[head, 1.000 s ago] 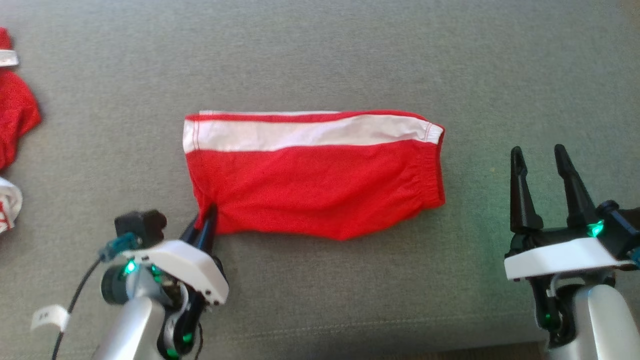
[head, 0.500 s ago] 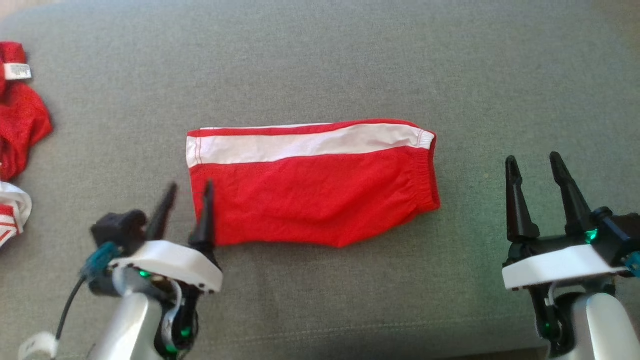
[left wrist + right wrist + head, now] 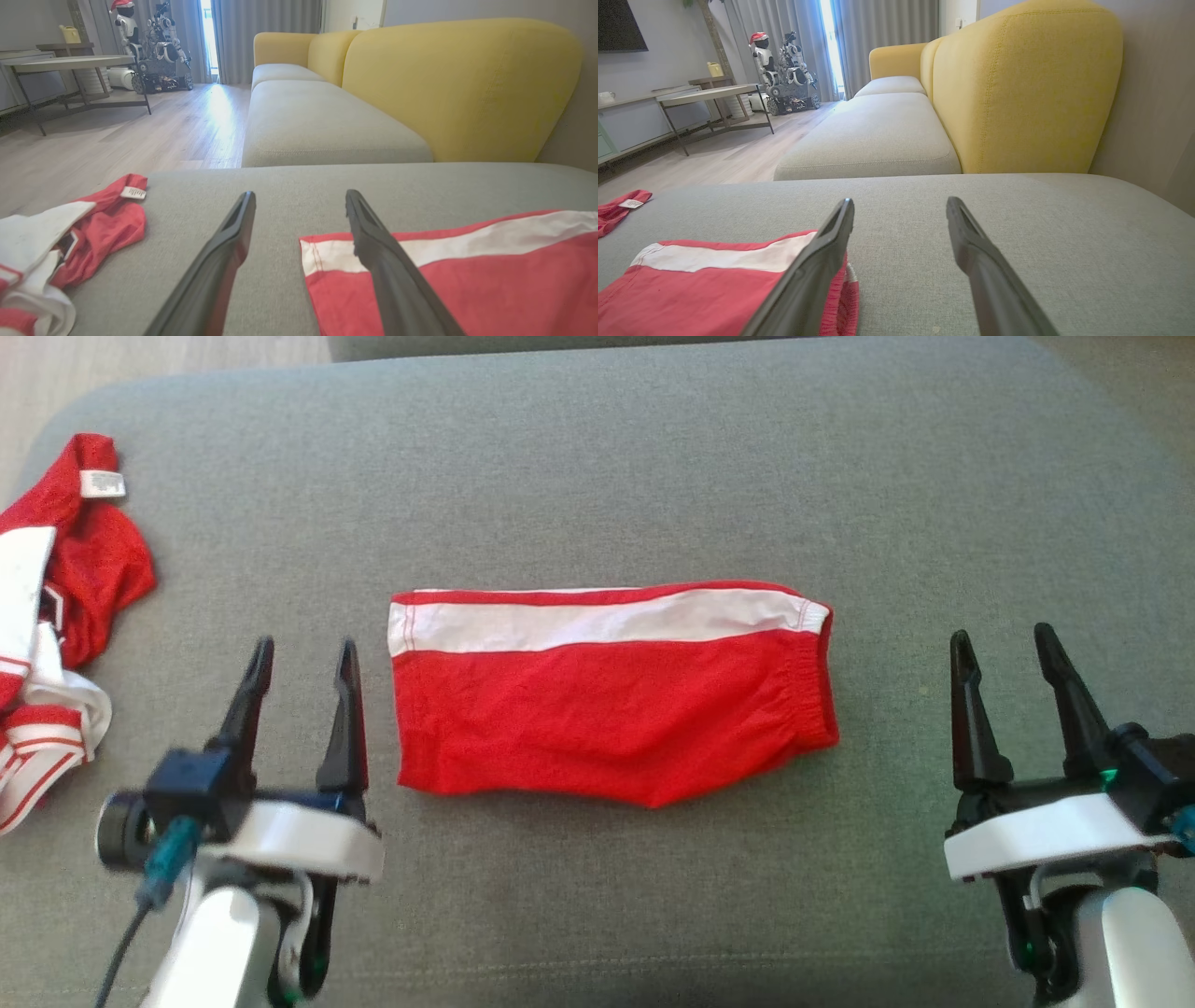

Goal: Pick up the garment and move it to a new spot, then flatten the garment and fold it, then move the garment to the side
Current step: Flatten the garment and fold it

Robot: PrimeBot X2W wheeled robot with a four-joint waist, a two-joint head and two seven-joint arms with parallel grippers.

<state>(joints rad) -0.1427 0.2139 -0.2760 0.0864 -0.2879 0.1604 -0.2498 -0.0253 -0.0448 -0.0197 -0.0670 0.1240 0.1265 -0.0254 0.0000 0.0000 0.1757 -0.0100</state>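
Note:
The garment (image 3: 611,700) is a pair of red shorts with a white band, folded into a flat rectangle in the middle of the grey cushion. The left wrist view shows its left end (image 3: 467,275), the right wrist view its right end (image 3: 705,284). My left gripper (image 3: 301,653) stands open just left of the garment, apart from it, nothing between its fingers. My right gripper (image 3: 1004,639) is open too, off the garment's right end with a gap of bare cushion between them.
A heap of red and white clothes (image 3: 56,616) lies at the cushion's left edge, also in the left wrist view (image 3: 60,252). The grey cushion (image 3: 597,457) ends at the far side against a yellow sofa (image 3: 1017,88); wood floor (image 3: 117,140) lies beyond.
My left gripper let go of the garment's near left corner, opened and drew back to the left. The head camera tilted, so the whole picture shifted. The right gripper stayed open.

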